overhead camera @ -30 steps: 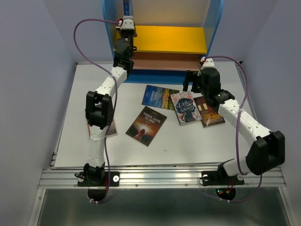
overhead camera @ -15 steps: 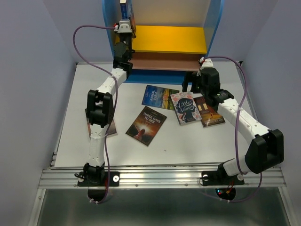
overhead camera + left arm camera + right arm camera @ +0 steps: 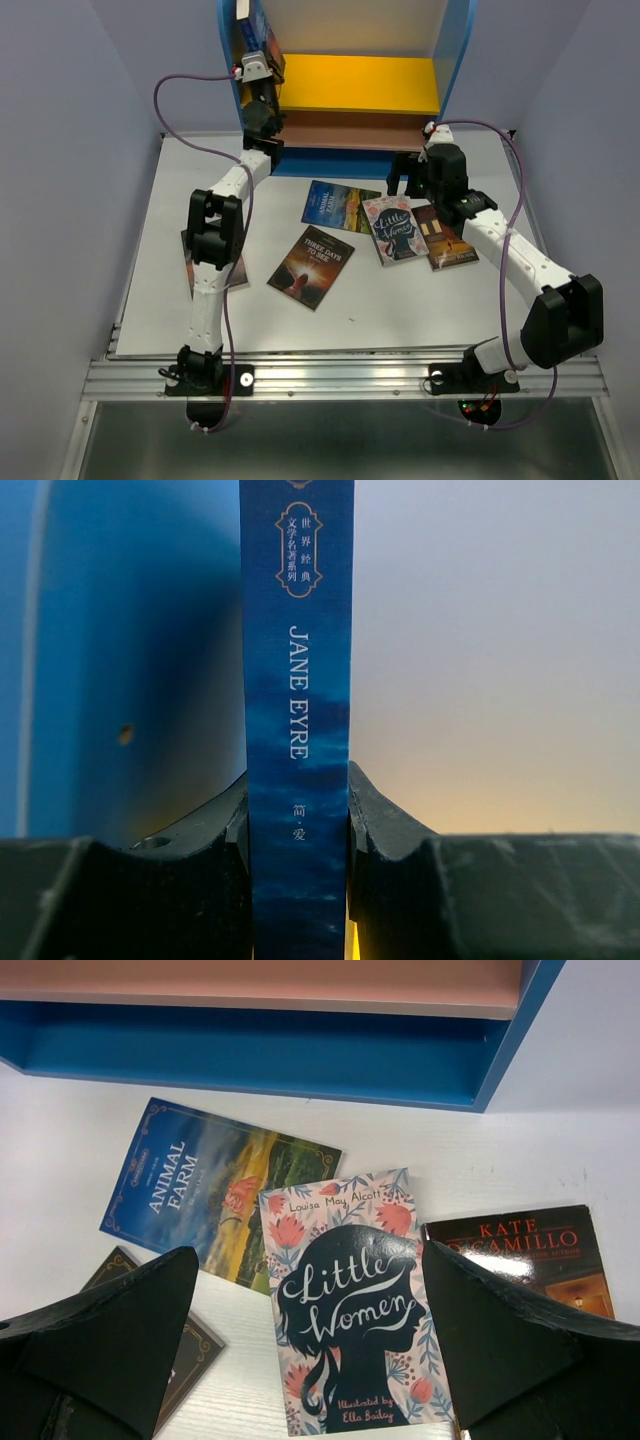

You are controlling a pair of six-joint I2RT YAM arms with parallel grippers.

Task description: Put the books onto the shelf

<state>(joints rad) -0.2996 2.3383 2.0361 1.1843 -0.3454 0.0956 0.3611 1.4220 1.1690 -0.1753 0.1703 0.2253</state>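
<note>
My left gripper [image 3: 256,52] is shut on a blue book, held upright above the yellow board [image 3: 360,85] of the shelf [image 3: 455,50], close to its blue left wall. The left wrist view shows its "Jane Eyre" spine [image 3: 298,680] pinched between the two fingers of that gripper [image 3: 298,820]. My right gripper [image 3: 404,178] hangs open over the "Little Women" book [image 3: 394,228], which lies flat under the wide jaws of the gripper [image 3: 308,1260] as a floral cover [image 3: 350,1300]. "Animal Farm" [image 3: 215,1185] lies to its left, a dark Kate DiCamillo book [image 3: 530,1250] to its right.
A dark "Three Days to See" book [image 3: 311,265] lies mid-table. Another book [image 3: 237,271] shows partly under the left arm. The shelf's brown lower board [image 3: 350,130] and blue base [image 3: 300,1055] stand just behind the flat books. Pale walls close in both sides.
The left gripper has carried the blue book downward and a little to the left along the shelf's left wall. The right arm has not moved.
</note>
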